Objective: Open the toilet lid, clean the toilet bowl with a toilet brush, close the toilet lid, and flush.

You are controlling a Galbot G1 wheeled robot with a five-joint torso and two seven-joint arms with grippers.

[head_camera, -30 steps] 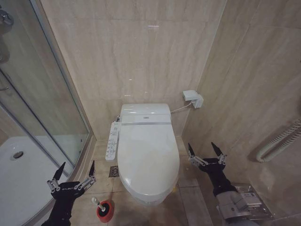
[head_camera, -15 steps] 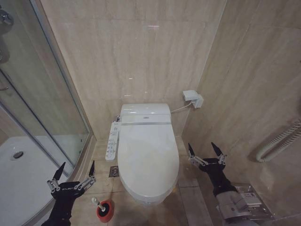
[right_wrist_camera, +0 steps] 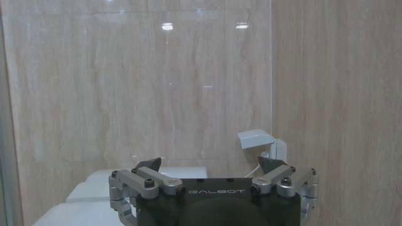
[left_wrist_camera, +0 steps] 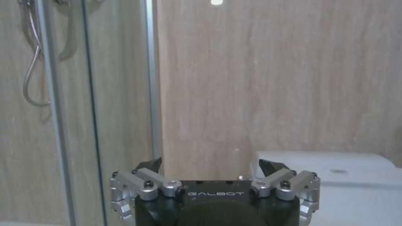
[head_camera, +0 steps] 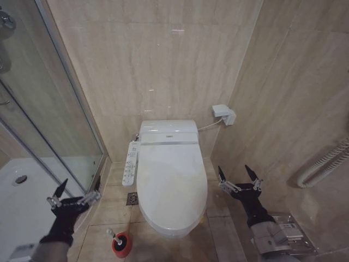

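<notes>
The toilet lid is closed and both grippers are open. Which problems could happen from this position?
1. The left gripper hangs close to the glass shower door; a swing toward the toilet lid might knock the glass.
2. The toilet brush stands in its red holder on the floor just below that arm, so lowering it could tip the holder.
3. The right gripper sits near the side wall, leaving little room.

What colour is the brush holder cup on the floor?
Red holder cup, seen best in the head view.

toilet bowl hidden under toilet lid [head_camera: 172, 185]
</notes>
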